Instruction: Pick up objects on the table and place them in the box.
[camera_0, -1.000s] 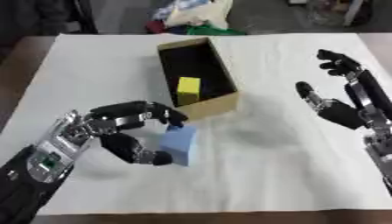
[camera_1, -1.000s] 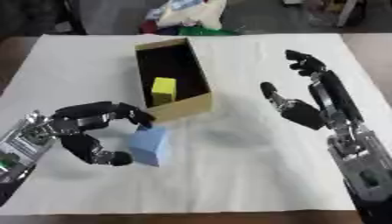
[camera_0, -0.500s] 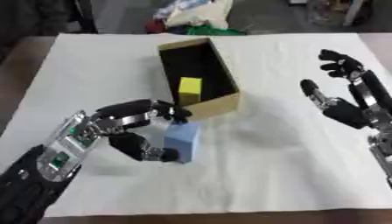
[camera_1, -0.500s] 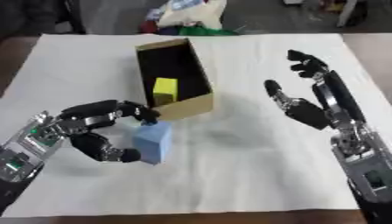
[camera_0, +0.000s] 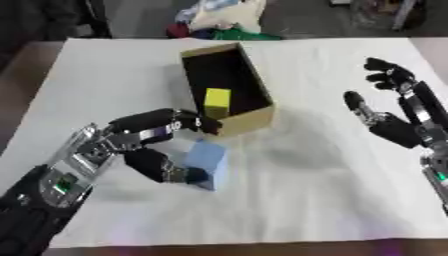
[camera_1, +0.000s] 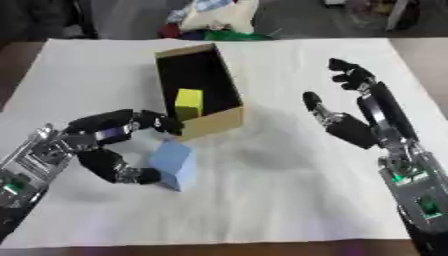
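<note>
Light-blue block (camera_0: 208, 157) sits in the lower left of the frame, just below the near corner of the cardboard box (camera_0: 255, 114), and we see the left hand (camera_0: 147, 145) open beside it: the fingers arch over its upper edge while the thumb curls in against its lower left face. We cannot tell whether the block is lifted or resting on the white cloth (camera_0: 297, 190). It looks like a plain, soft-edged cuboid, standing taller than it is wide and tilted slightly. At centre top, the open box lies at an angle, dark inside, with a yellow block (camera_0: 216, 97) in its near end. At the right edge we find the right hand (camera_1: 350, 125) raised above the cloth, fingers spread and relaxed, holding nothing.
</note>
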